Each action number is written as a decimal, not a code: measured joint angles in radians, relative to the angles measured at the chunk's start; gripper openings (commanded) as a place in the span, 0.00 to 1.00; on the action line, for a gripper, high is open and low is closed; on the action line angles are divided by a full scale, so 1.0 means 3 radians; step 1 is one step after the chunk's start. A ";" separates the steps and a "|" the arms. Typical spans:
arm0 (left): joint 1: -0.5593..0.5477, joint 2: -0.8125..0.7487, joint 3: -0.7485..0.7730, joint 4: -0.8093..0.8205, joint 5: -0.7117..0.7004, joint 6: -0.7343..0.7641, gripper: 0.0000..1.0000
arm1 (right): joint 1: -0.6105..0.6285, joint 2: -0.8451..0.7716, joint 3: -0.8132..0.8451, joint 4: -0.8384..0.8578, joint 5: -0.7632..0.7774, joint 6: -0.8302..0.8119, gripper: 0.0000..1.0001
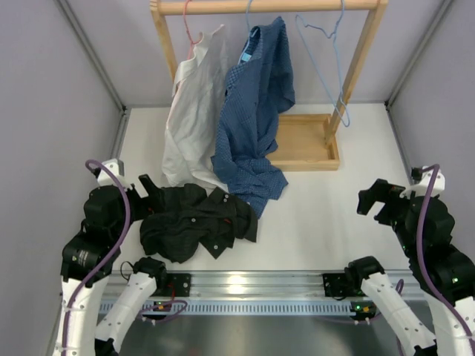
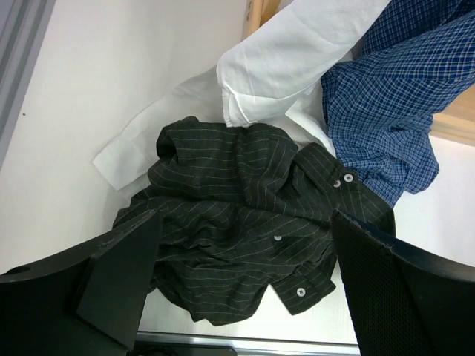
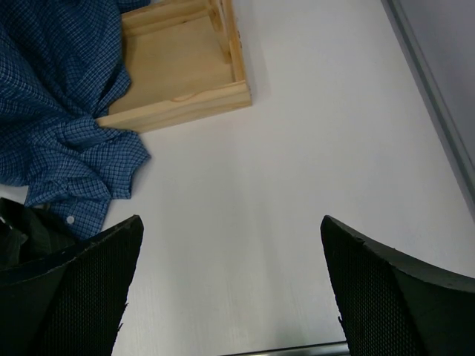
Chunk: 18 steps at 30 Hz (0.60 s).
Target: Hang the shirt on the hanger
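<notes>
The dark shirt (image 1: pixel 197 221) lies crumpled on the table at the near left, with white buttons showing; it fills the left wrist view (image 2: pixel 237 193), and its edge shows in the right wrist view (image 3: pixel 13 236). The light-blue wire hanger (image 1: pixel 330 59) hangs empty at the right end of the wooden rack's rail. My left gripper (image 1: pixel 146 193) is open high above the shirt's left edge. My right gripper (image 1: pixel 373 200) is open and empty over bare table at the right (image 3: pixel 231 222).
A white shirt (image 1: pixel 189 111) on a pink hanger (image 1: pixel 191 33) and a blue checked shirt (image 1: pixel 256 111) hang from the wooden rack (image 1: pixel 304 148), and their hems trail onto the table beside the dark shirt. A metal rail (image 1: pixel 245 283) runs along the near edge. Grey walls close in both sides.
</notes>
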 measured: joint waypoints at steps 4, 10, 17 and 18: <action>0.0000 0.0038 0.0000 -0.0001 0.0080 0.0000 0.98 | 0.0000 -0.0018 -0.0009 0.0023 0.0009 0.0001 1.00; 0.0000 0.0092 -0.0022 0.0003 0.0181 -0.0001 0.98 | -0.0001 -0.0048 -0.0295 0.0214 -0.0585 -0.0036 1.00; 0.0000 0.0104 -0.0230 0.0081 0.0259 -0.0058 0.96 | 0.0107 0.0256 -0.1684 0.1843 -0.2342 0.0553 1.00; 0.0000 0.0104 -0.0264 0.0093 0.0273 -0.0072 0.96 | 0.0224 0.0441 -0.1878 0.2065 -0.2419 0.0678 0.99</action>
